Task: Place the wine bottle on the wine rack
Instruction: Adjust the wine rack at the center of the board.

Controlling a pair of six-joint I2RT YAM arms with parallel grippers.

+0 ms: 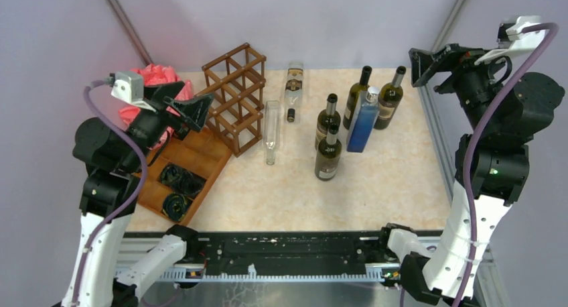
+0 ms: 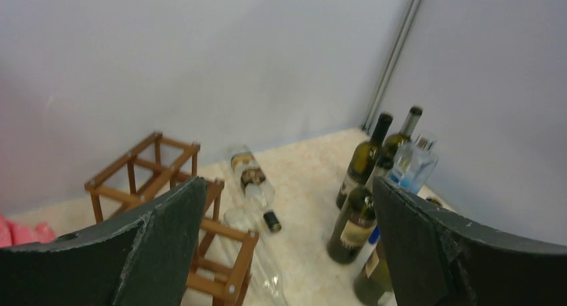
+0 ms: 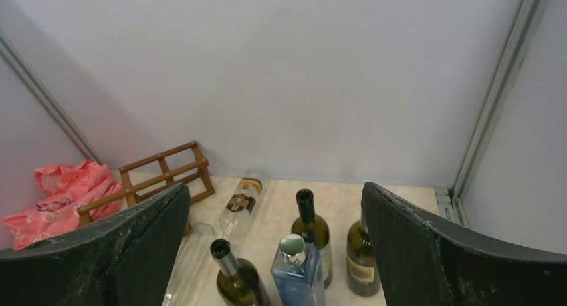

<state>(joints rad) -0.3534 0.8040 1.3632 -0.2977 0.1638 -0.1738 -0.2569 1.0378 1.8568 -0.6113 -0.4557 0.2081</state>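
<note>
The wine rack (image 1: 236,96), a dark brown wooden lattice, stands at the back left of the table; it also shows in the wrist views (image 2: 144,169) (image 3: 164,169). Several dark green wine bottles stand upright mid-right, the nearest one (image 1: 328,156) in front, another (image 1: 327,119) behind it, and two more (image 1: 356,98) (image 1: 390,98) at the back. My left gripper (image 1: 182,100) (image 2: 287,186) hangs open and empty in the air just left of the rack. High over the right edge, beyond the bottles, my right gripper (image 1: 439,60) (image 3: 275,187) is open and empty.
A blue square bottle (image 1: 362,123) stands among the green ones. Two clear bottles lie flat, both just right of the rack. A flat brown compartment tray (image 1: 204,153) with dark rolled items (image 1: 181,179) sits front left, a pink bag (image 1: 157,76) behind it.
</note>
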